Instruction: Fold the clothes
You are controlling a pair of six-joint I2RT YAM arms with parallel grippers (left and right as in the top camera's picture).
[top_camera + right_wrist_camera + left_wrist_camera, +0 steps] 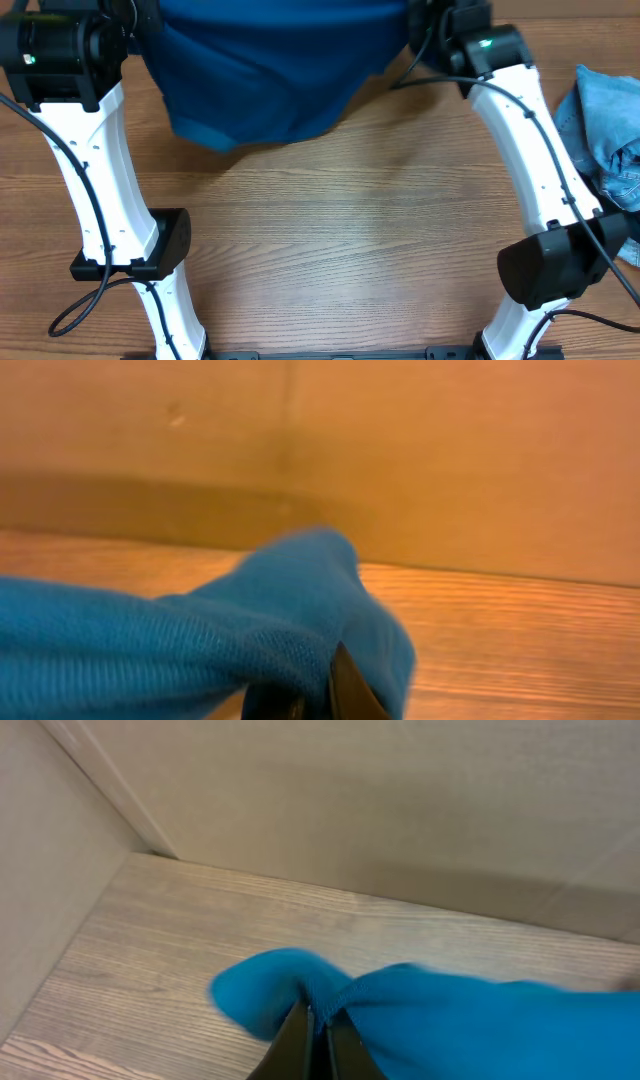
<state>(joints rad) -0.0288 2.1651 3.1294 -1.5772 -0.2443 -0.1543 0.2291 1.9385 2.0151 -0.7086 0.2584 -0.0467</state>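
The left hand (316, 1022) is clenched on a bunched fold of the blue shirt (270, 70). In the left wrist view its two dark fingers (290, 1045) meet at the bottom centre of the frame with the cloth pinched between them. The right hand (318, 685) also grips the shirt. In the right wrist view the knit humps over its fingers (347, 688) at the bottom centre, so only their dark edges show.

From overhead, the shirt fills the top centre of the frame, spread between the two arms. Its lower edge sags in folds in the air above the wooden desk (350, 230). A crumpled denim garment (605, 125) lies at the right edge, apart from the shirt.
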